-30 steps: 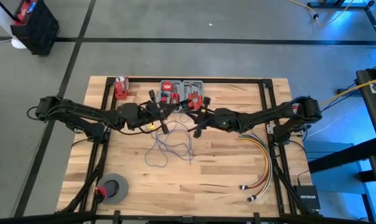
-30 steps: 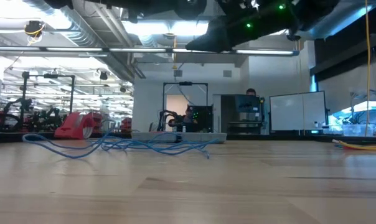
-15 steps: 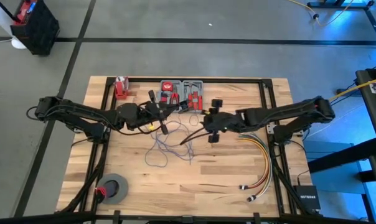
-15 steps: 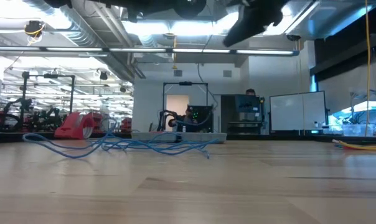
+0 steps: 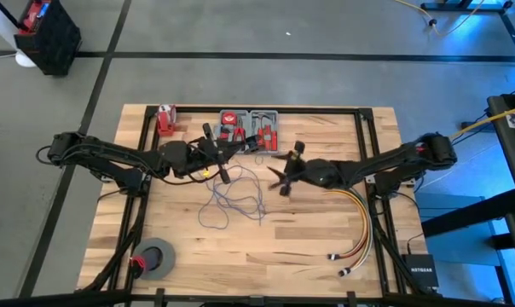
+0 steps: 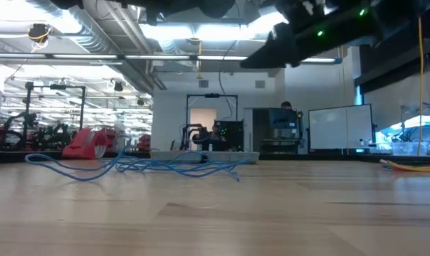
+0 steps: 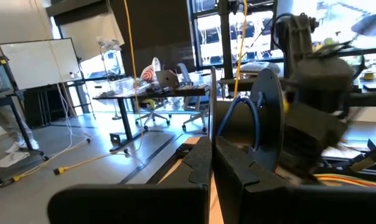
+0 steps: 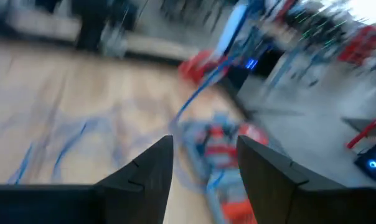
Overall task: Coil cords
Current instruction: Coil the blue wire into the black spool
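Right gripper [image 5: 283, 170] fingers [image 8: 144, 171] spread wide, nothing between them, hanging above the table [image 5: 309, 247] just at 3 o'clock of the cords [image 5: 232, 200]; its wrist view looks past the open fingers at blue strands on the wood, so probably lined up for a fresh grab. Left gripper [image 5: 225, 170] fingers [image 7: 203, 158] pressed shut; cannot tell from the views whether a strand is pinched there, though it sits right at the 12 o'clock end of the cords, likely anchoring that end so the other arm can wind. Cords lie loose in a tangle of open loops at table centre, trailing toward 6 o'clock, flat on the wood in the low view [image 6: 140, 165], not coiled yet. Tool tray [image 5: 249, 126] at 12 o'clock behind both grippers. Yellow-orange-red cables [image 5: 360, 226] at 4 o'clock, apart from the cords. Tape roll [image 5: 155, 258] at 7 o'clock corner, well clear. Red item [image 5: 164, 121] at 11 o'clock edge. Coiling looks early, loops still spread.
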Robot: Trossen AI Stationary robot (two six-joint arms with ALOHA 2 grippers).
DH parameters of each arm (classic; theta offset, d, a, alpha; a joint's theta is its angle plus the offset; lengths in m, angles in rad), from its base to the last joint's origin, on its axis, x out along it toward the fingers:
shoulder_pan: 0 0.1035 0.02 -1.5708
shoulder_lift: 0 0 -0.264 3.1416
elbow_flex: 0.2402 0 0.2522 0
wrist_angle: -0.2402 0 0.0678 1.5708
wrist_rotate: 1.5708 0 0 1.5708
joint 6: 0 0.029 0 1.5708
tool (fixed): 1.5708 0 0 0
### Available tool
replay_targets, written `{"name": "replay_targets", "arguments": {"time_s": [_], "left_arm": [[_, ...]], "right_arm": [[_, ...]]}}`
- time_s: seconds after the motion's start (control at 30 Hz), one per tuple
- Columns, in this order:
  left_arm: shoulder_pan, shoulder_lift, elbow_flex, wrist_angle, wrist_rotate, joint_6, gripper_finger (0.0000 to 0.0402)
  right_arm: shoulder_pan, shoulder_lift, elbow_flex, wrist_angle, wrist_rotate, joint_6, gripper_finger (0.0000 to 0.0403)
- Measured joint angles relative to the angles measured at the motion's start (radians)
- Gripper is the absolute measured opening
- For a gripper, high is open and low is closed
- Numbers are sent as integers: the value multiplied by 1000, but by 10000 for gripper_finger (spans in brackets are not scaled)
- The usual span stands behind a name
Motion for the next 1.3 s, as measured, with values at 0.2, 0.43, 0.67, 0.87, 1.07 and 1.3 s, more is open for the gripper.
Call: {"name": "replay_targets", "arguments": {"time_s": [0.2, 0.43, 0.67, 0.87, 1.07, 1.3], "left_arm": [[11, 1, 0, 1, 0, 0, 1], [16, 2, 0, -15, 0, -8, 1], [16, 2, 0, -13, 0, -13, 1], [20, 2, 0, 9, 0, -72, 1], [40, 11, 0, 6, 0, -97, 1], [53, 23, 0, 7, 0, -96, 1]], "right_arm": [[-49, 118, 18, 148, -85, 62, 182], [-51, 189, 95, 121, -102, 72, 174], [-51, 190, 101, 87, -82, 58, 61], [-50, 194, 101, 85, -81, 10, 17], [-50, 194, 101, 86, -82, 8, 6], [-50, 194, 101, 85, -198, 48, 6]]}}
